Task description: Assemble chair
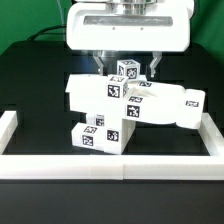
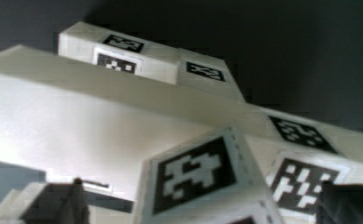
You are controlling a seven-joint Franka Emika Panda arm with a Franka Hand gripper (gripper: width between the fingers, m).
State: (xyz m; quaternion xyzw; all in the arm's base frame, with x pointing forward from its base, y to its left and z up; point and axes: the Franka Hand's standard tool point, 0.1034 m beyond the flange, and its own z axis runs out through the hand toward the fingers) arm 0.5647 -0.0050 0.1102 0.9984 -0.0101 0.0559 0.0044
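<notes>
Nearest in the exterior view runs the long low white border wall [image 1: 110,162] across the front of the black table [image 1: 30,80]. Just behind it stands the chair [image 1: 125,105], a small toy one of matte white plastic blocks and bars with square black-and-white tags. It sits near the middle of the table. Part of it is already joined: a low block [image 1: 98,135] rests on the table, and a long chunky bar [image 1: 150,105] lies across the top, sticking out toward the exterior view's right.

Behind and above the chair hangs the robot's two-finger gripper [image 1: 128,68]. Its fingers come down on either side of a small tagged white block [image 1: 128,72] at the top of the chair. It looks like the fingers are open and not touching this block. In the wrist view the same tagged block [image 2: 204,170] fills the near part of the picture, with the wide white panel [image 2: 89,95] beyond it.

My guess is that this block is to be fitted onto the chair. To do that well, the arm should keep the block straight, push slowly, and not tip the pieces below. If the hold is crooked, the block may jam.
</notes>
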